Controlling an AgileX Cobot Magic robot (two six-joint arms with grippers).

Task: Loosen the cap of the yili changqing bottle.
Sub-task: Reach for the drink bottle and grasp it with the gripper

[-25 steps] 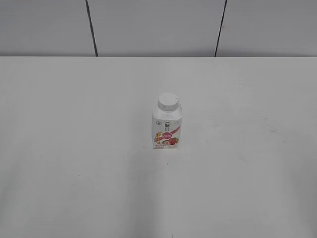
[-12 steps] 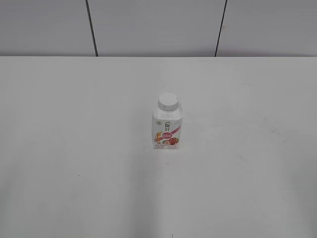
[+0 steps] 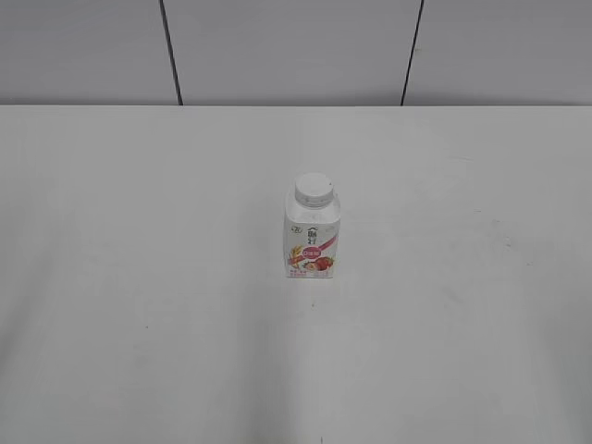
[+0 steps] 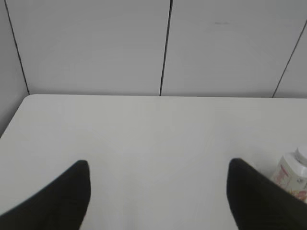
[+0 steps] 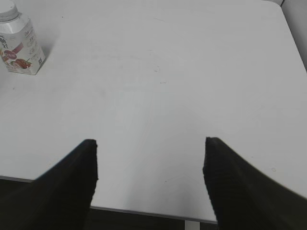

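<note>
The yili changqing bottle (image 3: 312, 239) stands upright near the middle of the white table, white with a pink-red strawberry label. Its white ribbed cap (image 3: 313, 190) sits on its neck. No gripper shows in the exterior view. In the left wrist view the bottle (image 4: 292, 176) is at the right edge, beyond the right finger. My left gripper (image 4: 158, 165) is open and empty over bare table. In the right wrist view the bottle (image 5: 20, 48) and its cap (image 5: 8, 10) are at the far top left. My right gripper (image 5: 149, 143) is open and empty near the table's front edge.
The white table (image 3: 139, 277) carries only the bottle. A grey panelled wall (image 3: 287, 51) with dark seams runs along its far edge. The table's front edge (image 5: 144, 211) shows in the right wrist view, with dark floor below.
</note>
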